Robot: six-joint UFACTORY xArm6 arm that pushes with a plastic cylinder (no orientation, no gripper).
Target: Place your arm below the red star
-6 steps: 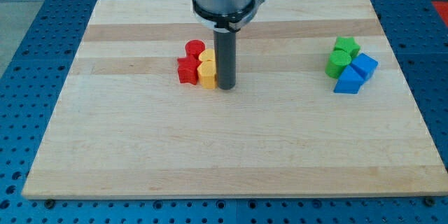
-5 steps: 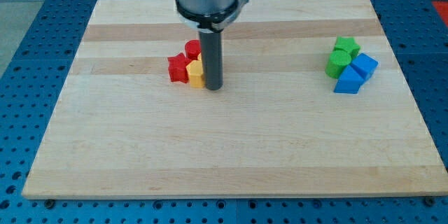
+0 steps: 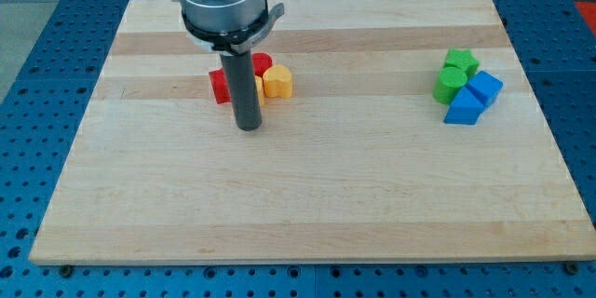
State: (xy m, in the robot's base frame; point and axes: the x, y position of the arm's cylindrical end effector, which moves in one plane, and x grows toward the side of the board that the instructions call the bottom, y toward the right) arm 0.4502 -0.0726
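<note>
My tip point(image 3: 248, 127) rests on the board just below a cluster of blocks at the view's upper middle. The red star point(image 3: 218, 86) sits at the cluster's left, partly hidden behind my rod; my tip is below it and slightly to its right. A red cylinder point(image 3: 264, 61) shows above and right of the rod. A yellow heart-like block point(image 3: 277, 82) lies to the rod's right. A sliver of another yellow block point(image 3: 260, 87) shows right beside the rod.
At the view's right, a green star point(image 3: 460, 60), a green cylinder point(image 3: 450, 81) and two blue blocks point(image 3: 483, 87) point(image 3: 463, 107) sit bunched together on the wooden board point(image 3: 298, 205).
My rod moved left and down, from the cluster's right side to below the red star. The red star slid left and the yellow blocks were shifted.
</note>
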